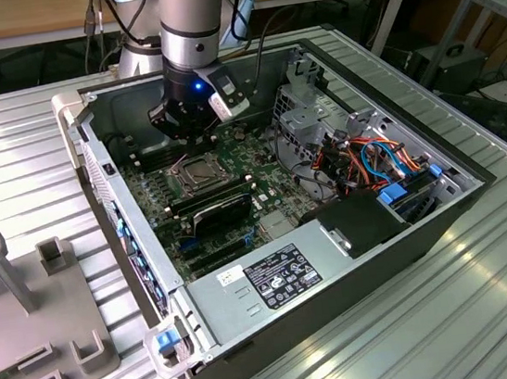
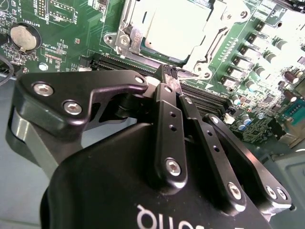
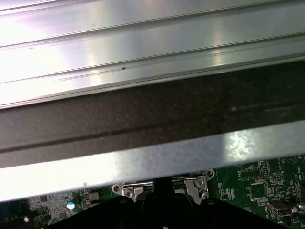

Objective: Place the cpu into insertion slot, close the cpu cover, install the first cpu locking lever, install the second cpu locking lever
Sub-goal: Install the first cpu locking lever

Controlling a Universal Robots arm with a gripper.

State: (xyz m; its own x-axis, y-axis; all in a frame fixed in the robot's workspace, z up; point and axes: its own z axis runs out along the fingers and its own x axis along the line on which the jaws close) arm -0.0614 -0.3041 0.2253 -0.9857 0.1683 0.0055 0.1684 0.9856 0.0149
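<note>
The cpu [image 2: 174, 26] lies silvery and flat in the insertion slot [image 1: 197, 171] on the green board. The cpu cover [image 2: 129, 21] lies down around it as a metal frame, the chip showing through its window. A thin lever rod [image 2: 215, 42] runs along one side of the frame. My gripper [image 2: 170, 76] is shut, its two black fingers [image 2: 167, 109] pressed together with nothing seen between them. The tips are right at the socket's edge, beside the frame's corner. In the exterior view the gripper [image 1: 192, 134] hangs just above the socket, inside the computer case.
Long black memory slots [image 2: 205, 98] run beside the socket, and a coin battery [image 2: 23, 37] sits further off. A black card [image 1: 224, 210], the power supply [image 1: 279, 275] and orange-blue cables [image 1: 371, 160] fill the case. The case wall [image 3: 143, 119] rises close by. A grey fixture [image 1: 27, 313] sits on the exterior view's left.
</note>
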